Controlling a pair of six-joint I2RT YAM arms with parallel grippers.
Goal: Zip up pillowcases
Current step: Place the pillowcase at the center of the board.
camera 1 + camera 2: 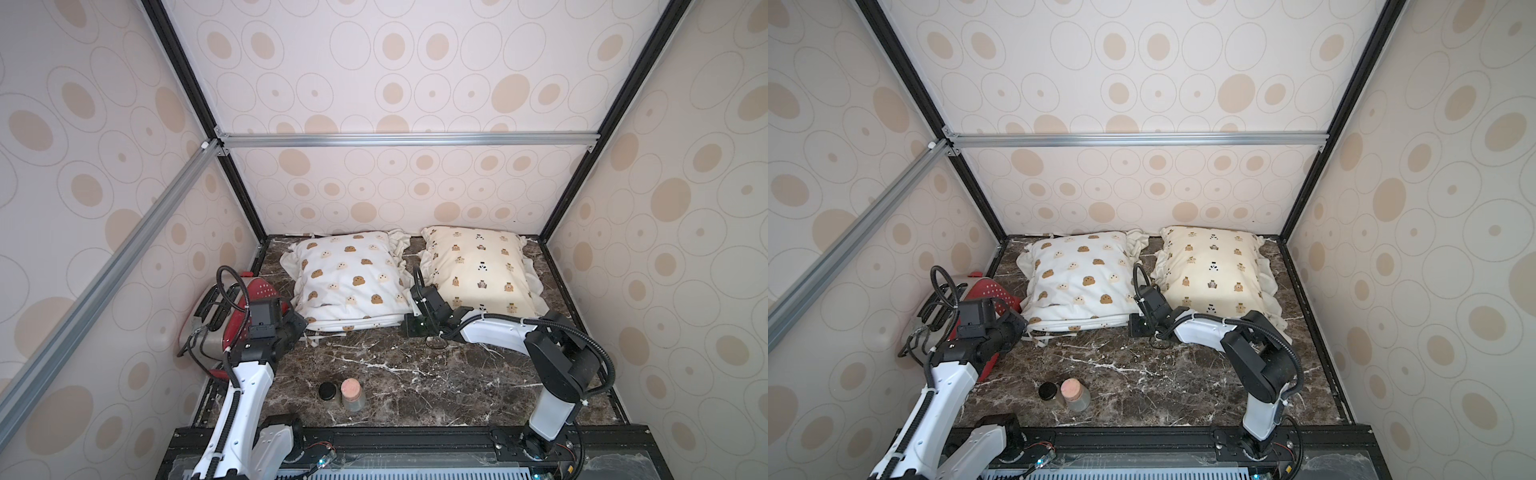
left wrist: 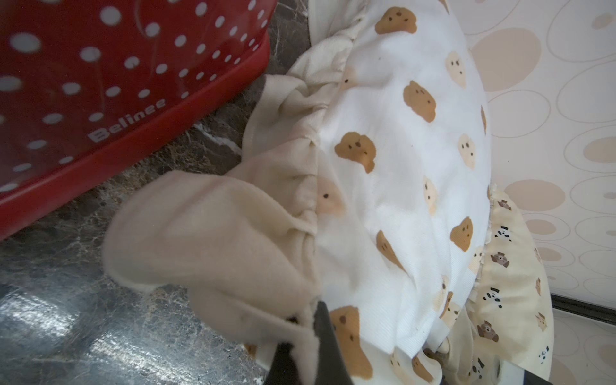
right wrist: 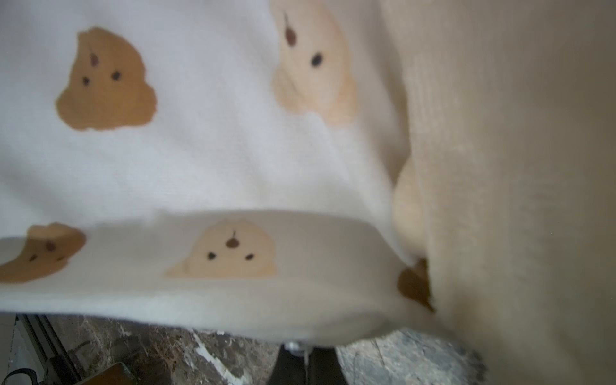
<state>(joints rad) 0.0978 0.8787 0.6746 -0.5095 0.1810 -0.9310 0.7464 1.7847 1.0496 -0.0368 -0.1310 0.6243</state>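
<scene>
White pillow (image 1: 349, 282) lies flat on the bench (image 1: 415, 374), just beside the toaster (image 1: 262, 291). The left wrist view shows a strip of bare bench between the toaster's red dotted side (image 2: 100, 83) and the pillow's ruffle (image 2: 233, 233). Cream pillow (image 1: 478, 270) sits just past the white one, on the side away from the toaster.

Left fingers (image 2: 328, 336) are at the white pillow's near corner, the one closest to the toaster. They're pressed together and pinching the beige ruffle, with fabric bunched over them.

Right fingers (image 3: 286, 366) are at the other near corner, the one away from the toaster. They're pressed tight together right under the hem (image 3: 233, 300). A small silvery bit shows at their tips, too blurred to name, and I can't tell whether it's gripped.
</scene>
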